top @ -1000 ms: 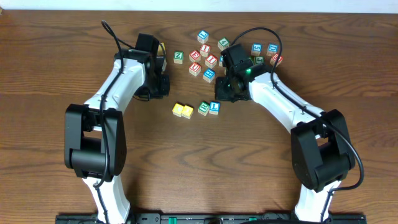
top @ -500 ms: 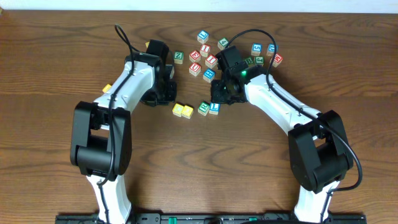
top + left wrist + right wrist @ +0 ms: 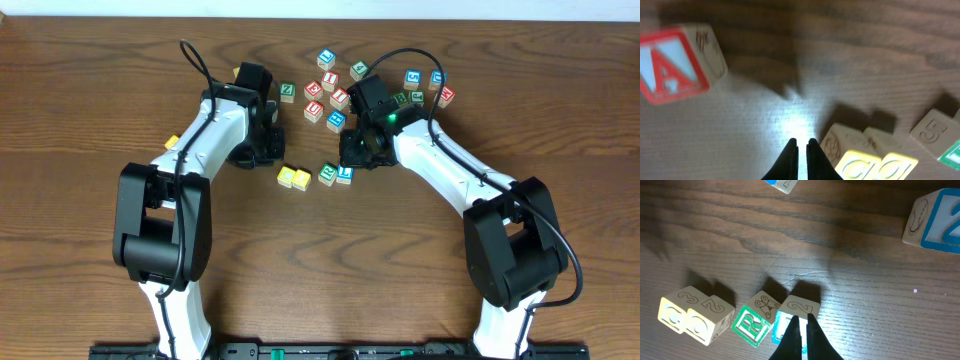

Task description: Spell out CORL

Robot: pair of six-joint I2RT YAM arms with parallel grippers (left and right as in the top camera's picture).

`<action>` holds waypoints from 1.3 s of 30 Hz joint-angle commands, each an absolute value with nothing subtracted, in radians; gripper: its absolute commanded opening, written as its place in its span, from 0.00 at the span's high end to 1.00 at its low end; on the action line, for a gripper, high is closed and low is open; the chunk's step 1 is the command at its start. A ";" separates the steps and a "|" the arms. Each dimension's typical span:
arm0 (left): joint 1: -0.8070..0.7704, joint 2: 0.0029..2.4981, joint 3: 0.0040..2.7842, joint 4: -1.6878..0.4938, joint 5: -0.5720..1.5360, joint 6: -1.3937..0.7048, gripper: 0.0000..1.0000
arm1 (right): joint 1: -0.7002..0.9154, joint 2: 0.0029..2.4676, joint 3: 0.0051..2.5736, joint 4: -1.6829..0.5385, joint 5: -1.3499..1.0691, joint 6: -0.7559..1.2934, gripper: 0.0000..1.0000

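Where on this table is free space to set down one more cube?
Free: the wide bare table between the left arm and right arm, on the robot's side of the row of four cubes. Crowded: beyond the row, among the spare cubes.

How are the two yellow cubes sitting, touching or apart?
Touching. The right wrist view shows the end yellow cube and the second yellow cube flush side to side, with no wood showing between them.
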State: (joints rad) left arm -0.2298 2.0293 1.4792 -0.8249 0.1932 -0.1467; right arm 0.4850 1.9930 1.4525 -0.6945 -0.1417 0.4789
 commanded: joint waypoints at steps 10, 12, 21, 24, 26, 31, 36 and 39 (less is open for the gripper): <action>-0.236 2.067 1.432 -0.822 0.200 -0.098 0.92 | 0.486 2.002 1.472 -0.696 -0.141 0.454 0.99; -0.244 2.067 1.424 -0.821 0.203 -0.088 0.92 | 0.486 2.002 1.472 -0.696 -0.141 0.454 0.99; -0.298 2.067 1.422 -0.828 0.202 -0.056 0.92 | 0.486 2.002 1.472 -0.698 -0.141 0.447 0.99; -0.301 2.067 1.422 -0.833 0.203 -0.057 0.92 | 0.486 2.002 1.472 -0.699 -0.142 0.446 0.98; -0.301 2.067 1.422 -0.831 0.203 -0.057 0.92 | 0.486 2.002 1.472 -0.696 -0.142 0.446 0.98; -0.300 2.067 1.422 -0.818 0.202 -0.057 0.92 | 0.488 2.002 1.472 -0.652 -0.142 0.447 0.99; -0.291 2.065 1.424 -0.794 0.191 -0.065 0.92 | 0.507 2.010 1.472 -0.551 -0.141 0.450 0.99; -0.264 2.056 1.454 -0.803 0.144 -0.096 0.92 | 0.516 2.028 1.472 -0.527 -0.141 0.497 0.99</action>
